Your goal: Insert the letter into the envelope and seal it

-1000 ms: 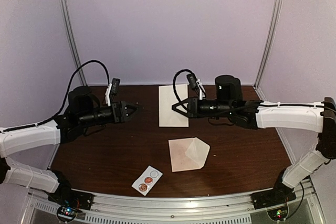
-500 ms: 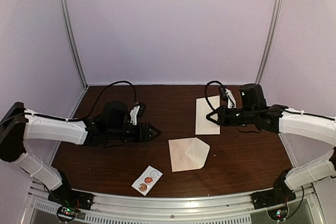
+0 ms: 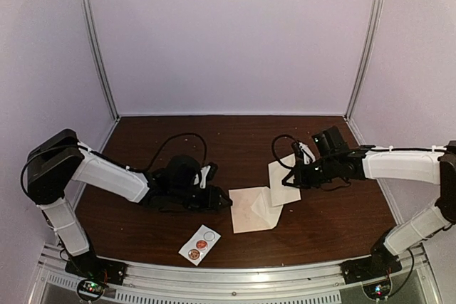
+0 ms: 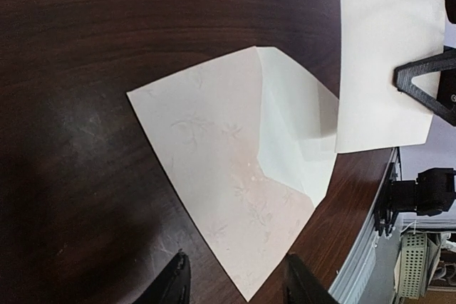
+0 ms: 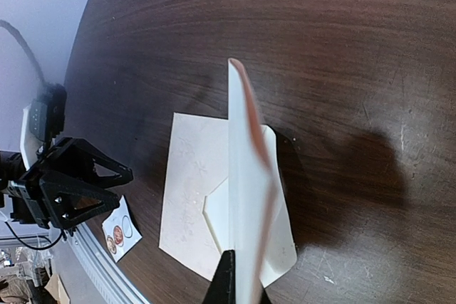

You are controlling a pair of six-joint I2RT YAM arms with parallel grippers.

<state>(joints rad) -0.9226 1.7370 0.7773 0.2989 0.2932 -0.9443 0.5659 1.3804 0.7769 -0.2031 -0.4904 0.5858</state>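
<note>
The envelope lies flat on the worktop, front and centre, with its flap open and pointing right, so the mouth faces the right arm. The right fingers are pinched tight on the letter, which hangs just over the flap's tip and shows edge-on from the wrist. Across from it, the left fingers stand apart, low at the envelope's closed left side, with a corner of it between them. Whether they touch the paper, I can't tell. The letter looks set to travel leftward, flap to body, and the left arm is the nearer one to pin the envelope.
</note>
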